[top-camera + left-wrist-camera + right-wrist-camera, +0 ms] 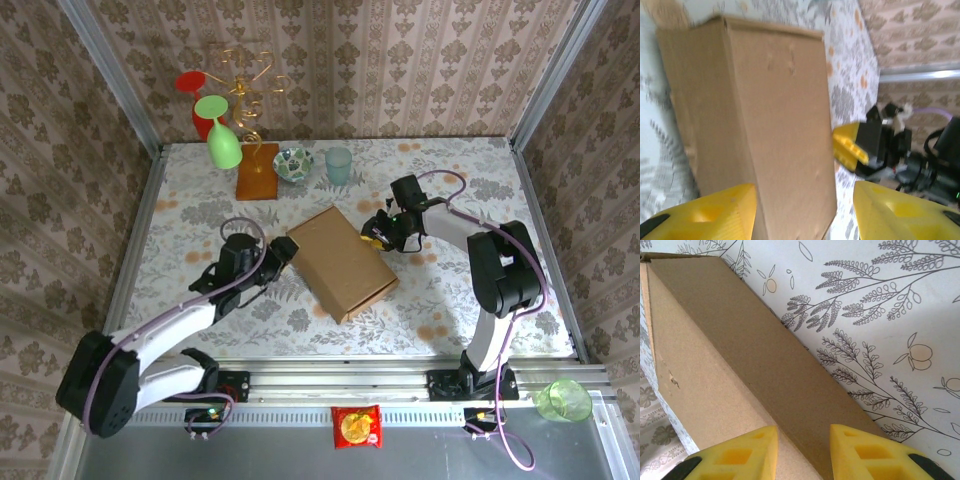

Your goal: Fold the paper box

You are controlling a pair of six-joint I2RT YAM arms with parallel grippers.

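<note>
The paper box [340, 262] is a plain brown carton lying slantwise in the middle of the table, with its faces closed up. My left gripper [283, 250] is at the box's left corner. In the left wrist view its yellow fingers [715, 215] stand wide apart and open. The box's near end [775, 130] lies between them with a gap on the right side. My right gripper [378, 235] hangs over the box's right edge. In the right wrist view that gripper [803, 432] has its tips a little apart, open, over the box's long ridge [740, 365].
At the back stand an orange-brown wooden slab [257, 172] with a gold wire stand [245, 75], a green glass [224, 140], a red glass [195, 100], a patterned bowl [293, 163] and a pale blue cup [339, 165]. A snack packet [356, 426] and a green cup [563, 400] lie beyond the near rail.
</note>
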